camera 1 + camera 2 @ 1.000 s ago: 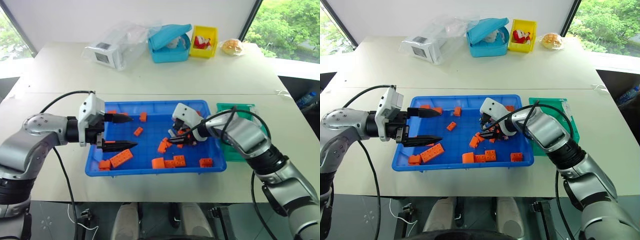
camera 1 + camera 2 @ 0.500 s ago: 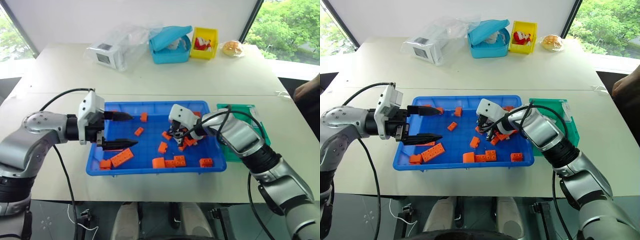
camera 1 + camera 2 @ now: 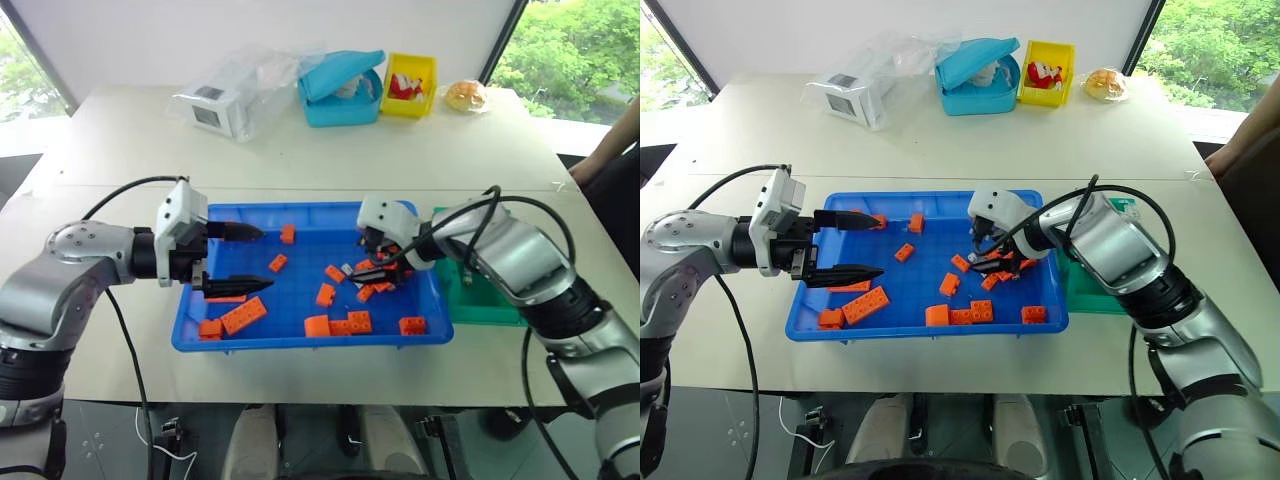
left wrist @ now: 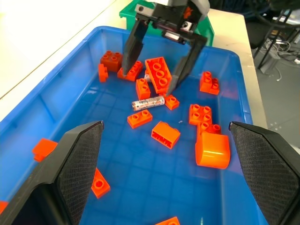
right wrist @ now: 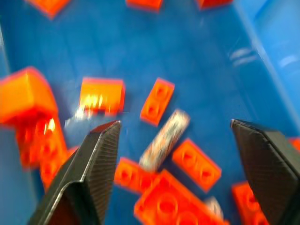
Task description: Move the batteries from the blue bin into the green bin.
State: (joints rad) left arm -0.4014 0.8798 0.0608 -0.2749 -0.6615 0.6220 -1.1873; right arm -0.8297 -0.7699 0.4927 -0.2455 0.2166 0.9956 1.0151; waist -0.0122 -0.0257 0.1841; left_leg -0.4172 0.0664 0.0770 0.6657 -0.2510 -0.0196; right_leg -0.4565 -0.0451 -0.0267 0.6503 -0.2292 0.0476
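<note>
Nearest, blue bin [image 3: 300, 345] on the tabletop, strewn with orange bricks [image 3: 243, 316]. At its left side, left gripper [image 3: 265, 260], fingers spread wide; held nothing. Mid-bin, two batteries [image 4: 147, 103], flat among the bricks, with the right gripper [image 4: 150, 79] poised just above, fingers parted and empty. Judged barely begun: batteries not yet lifted, drop into the green bin [image 3: 490, 305] beside the blue one left to do. Batteries' print unreadable. Farthest, yellow bin [image 3: 432, 80].
</note>
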